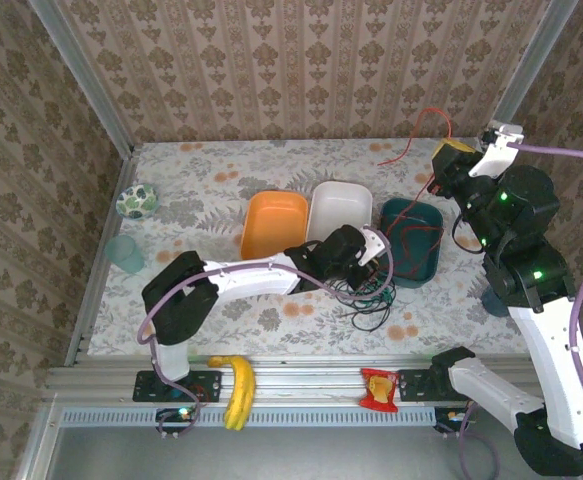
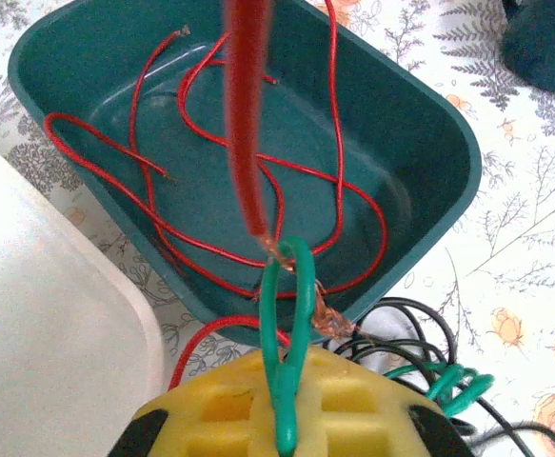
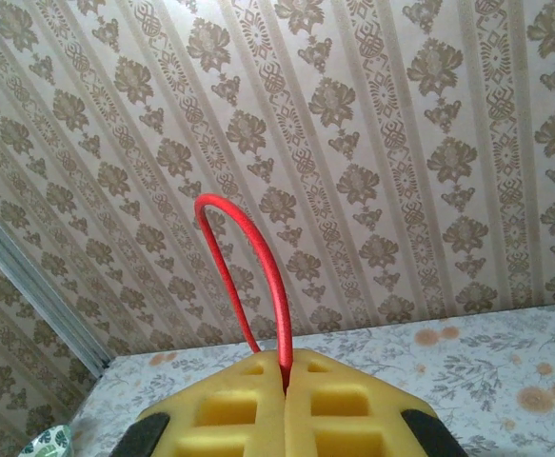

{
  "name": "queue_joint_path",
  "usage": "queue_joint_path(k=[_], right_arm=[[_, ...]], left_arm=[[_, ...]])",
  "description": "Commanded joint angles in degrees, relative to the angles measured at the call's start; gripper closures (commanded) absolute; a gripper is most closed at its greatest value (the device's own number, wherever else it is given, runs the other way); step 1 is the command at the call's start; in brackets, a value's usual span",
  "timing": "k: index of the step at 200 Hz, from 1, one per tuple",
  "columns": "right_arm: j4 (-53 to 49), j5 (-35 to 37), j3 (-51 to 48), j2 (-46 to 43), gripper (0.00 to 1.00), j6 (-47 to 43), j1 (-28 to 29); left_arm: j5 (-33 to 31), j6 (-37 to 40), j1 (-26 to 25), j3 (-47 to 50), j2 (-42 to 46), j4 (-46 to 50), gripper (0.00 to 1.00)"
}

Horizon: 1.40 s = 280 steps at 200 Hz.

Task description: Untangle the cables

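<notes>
As two grippers [image 2: 284,409] [image 3: 285,386] clamp cables [image 2: 294,305] [image 3: 263,262], three tubs [image 1: 274,226] [image 1: 339,211] [image 1: 411,204], one banana [image 1: 239,392]

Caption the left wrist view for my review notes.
Left gripper shut on a green cable loop, with red cables strewn in the teal bin beyond.

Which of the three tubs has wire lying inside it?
The dark teal tub, rightmost of the three: red wire loops across its floor. The orange tub and white tub hold no wire.
</notes>
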<state>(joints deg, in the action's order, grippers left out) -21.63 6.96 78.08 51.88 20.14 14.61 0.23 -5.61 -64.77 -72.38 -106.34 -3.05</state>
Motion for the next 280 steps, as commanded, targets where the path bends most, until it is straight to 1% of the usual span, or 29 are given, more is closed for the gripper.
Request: queue_joint_path(k=[1, 11, 35, 56, 69, 88, 104, 125, 145, 171, 208, 245, 267, 280], right_arm=[[-0.49, 3.77, 1.18, -1.48, 1.0, 0.03, -0.33], [-0.6, 7.27, 0.27, -2.06, 1.0, 0.19, -0.41], [-2.34, 17.3, -0.83, -3.09, 1.0, 0.02, -0.85], [-3.13, 21.35, -1.56, -3.7, 1.0, -0.06, -1.67], [-3.08, 20.45, -2.08, -3.59, 1.0, -0.43, -2.08], [-3.59, 17.43, -3.16, -2.01, 1.0, -0.83, -2.23], [-4.2, 16.26, -4.81, -0.45, 1.0, -0.61, -2.3], [-3.18, 16.54, -8.73, 0.24, 1.0, 0.28, -2.3], [-1.56, 16.41, -12.26, 0.8, 1.0, 0.41, -2.28], [-0.7, 16.85, -14.3, 2.61, 1.0, -0.03, -2.3], [-0.59, 19.42, -18.06, 5.95, 1.0, 0.69, -2.26], [-2.13, 19.01, -22.39, 12.18, 1.0, 4.91, -2.26], [-2.71, 18.12, -24.68, 17.55, 1.0, 8.98, -2.78], [-2.32, 15.34, -26.07, 21.19, 1.0, 11.51, -4.06]], left_arm=[[-4.54, -3.47, 0.73, 1.13, 1.4, 0.82, 1.0], [-6.89, -5.24, 1.23, 2.1, 2.43, 1.75, 1.0], [-10.36, -9.04, 2.57, 5.93, 5.63, 2.46, 1.0], [-14.74, -11.41, 2.79, 8.16, 8.24, 5.15, 1.0], [-17.15, -12.52, 2.69, 9.99, 9.66, 4.68, 1.0], [-18.15, -12.83, 2.88, 10.89, 10.46, 3.75, 1.0], [-18.52, -13.11, 2.9, 10.42, 10.46, 3.71, 1.0], [-18.89, -12.56, 2.59, 10.15, 10.63, 3.35, 1.0], [-21.18, -12.15, 2.07, 10.01, 10.72, 3.43, 1.0], [-22.43, -12.32, 2.02, 10.38, 10.9, 2.96, 1.0], [-24.18, -11.71, 1.86, 10.55, 10.85, 3.01, 1.0], [-23.34, -10.01, 1.58, 11.56, 11.16, 1.35, 1.0], [-24.67, -9.93, 1.32, 11.63, 11.42, 1.67, 1.0], [-25.43, -10.34, 1.27, 11.47, 11.51, 2.01, 1.0]])
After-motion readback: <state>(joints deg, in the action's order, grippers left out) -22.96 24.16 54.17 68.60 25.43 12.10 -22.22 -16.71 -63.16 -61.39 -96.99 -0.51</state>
